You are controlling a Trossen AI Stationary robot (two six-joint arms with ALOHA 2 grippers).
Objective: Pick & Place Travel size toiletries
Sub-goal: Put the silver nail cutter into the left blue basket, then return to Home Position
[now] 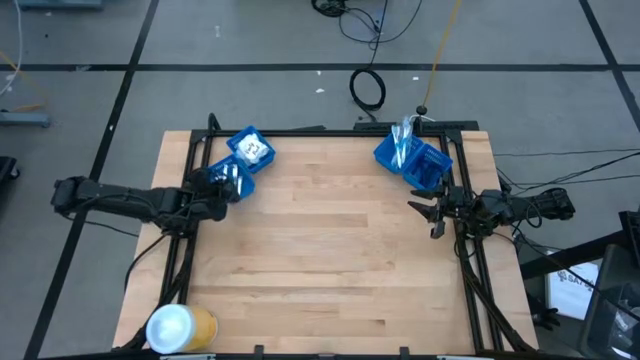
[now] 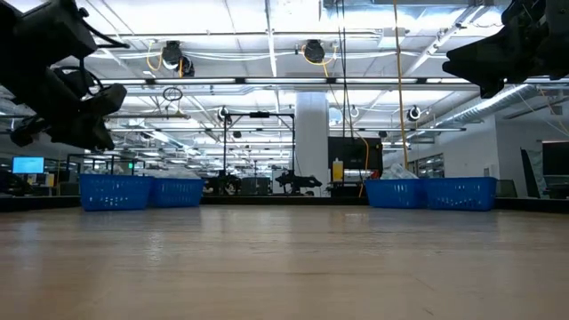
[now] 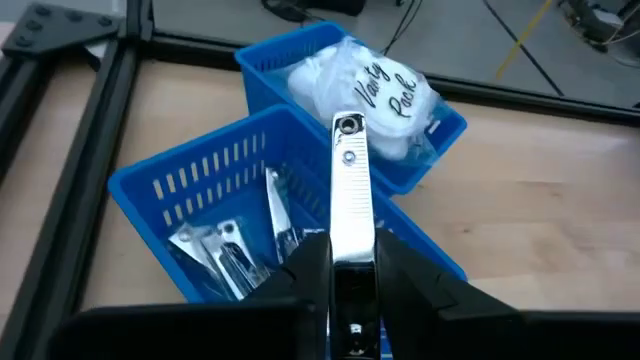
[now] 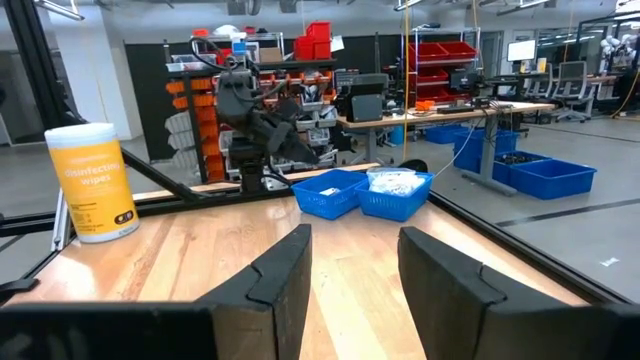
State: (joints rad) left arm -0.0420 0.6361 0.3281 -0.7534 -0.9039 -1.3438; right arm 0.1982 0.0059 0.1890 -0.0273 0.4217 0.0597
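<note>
My left gripper (image 3: 352, 275) is shut on a silver nail clipper (image 3: 350, 180) and hangs over a blue bin (image 3: 180, 185) at the table's far left. Several more silver clippers (image 3: 232, 255) lie in that bin. The blue bin behind it (image 3: 450, 125) holds white packets (image 3: 365, 85). In the high view my left gripper (image 1: 222, 185) sits at the two left bins (image 1: 245, 160). My right gripper (image 1: 432, 212) is open and touches nothing, just near of the two blue bins (image 1: 415, 160) at the far right. The right wrist view shows its fingers (image 4: 285, 270) apart over bare wood. My left gripper pinches the silver nail clipper between its two fingers at the clipper's near end (image 3: 352, 255). The fingers lie along it, slanting down from the table's left. The riveted free end (image 3: 347, 125) sticks out past the fingertips. The clipper is lifted clear above the bin.
A yellow-and-white wipes canister (image 1: 180, 327) stands at the near left corner, also seen as the canister (image 4: 92, 180) in the right wrist view. A black frame rail (image 1: 190, 165) runs along the table's edges. Bare wood (image 1: 320, 240) fills the middle between the arms.
</note>
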